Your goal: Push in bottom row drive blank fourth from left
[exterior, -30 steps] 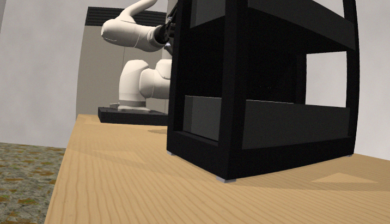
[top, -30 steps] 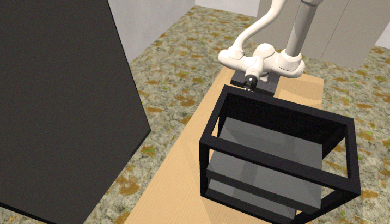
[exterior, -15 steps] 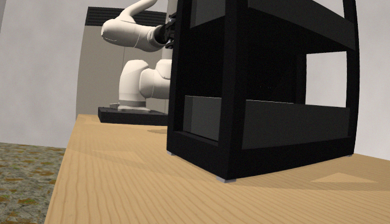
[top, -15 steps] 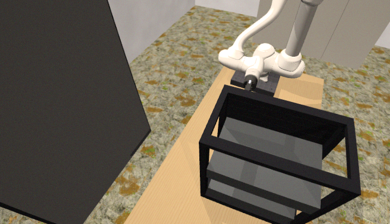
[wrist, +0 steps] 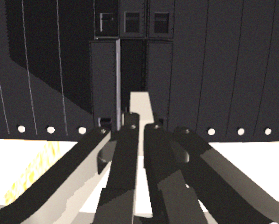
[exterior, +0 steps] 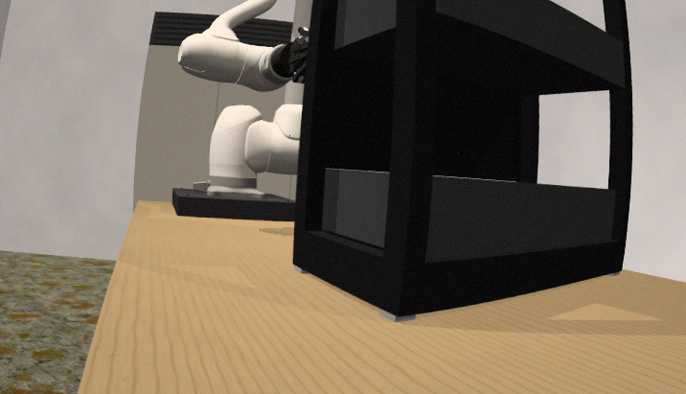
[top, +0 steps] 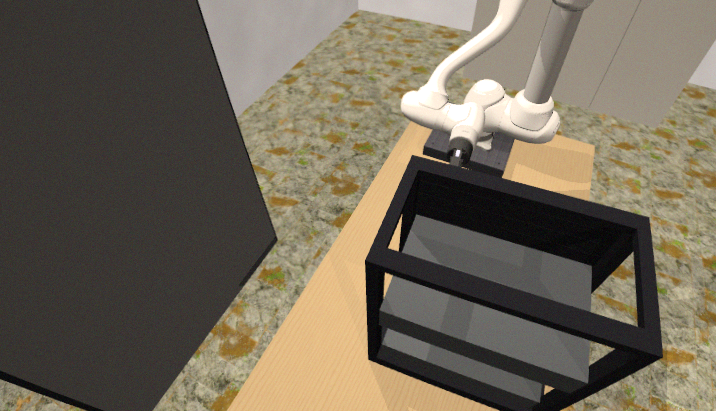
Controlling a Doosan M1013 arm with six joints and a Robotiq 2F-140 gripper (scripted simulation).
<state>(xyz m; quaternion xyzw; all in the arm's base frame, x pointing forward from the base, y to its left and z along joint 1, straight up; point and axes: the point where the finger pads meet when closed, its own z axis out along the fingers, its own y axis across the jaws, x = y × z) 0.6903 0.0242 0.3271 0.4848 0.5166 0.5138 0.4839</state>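
We hold gripper (wrist: 138,123) pinched fully closed, gripping nothing, level with rack (top: 506,295) front's upper part. Target blank not discernible; bottom row lies below us, near worktop (exterior: 212,318).

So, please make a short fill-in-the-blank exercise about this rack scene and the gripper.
1. The gripper fingers are ____, with nothing between them.
2. The rack frame is coloured ____.
3. The rack stands on a ____ table.
4. The arm is coloured ____.

Missing words: shut; black; wooden; white
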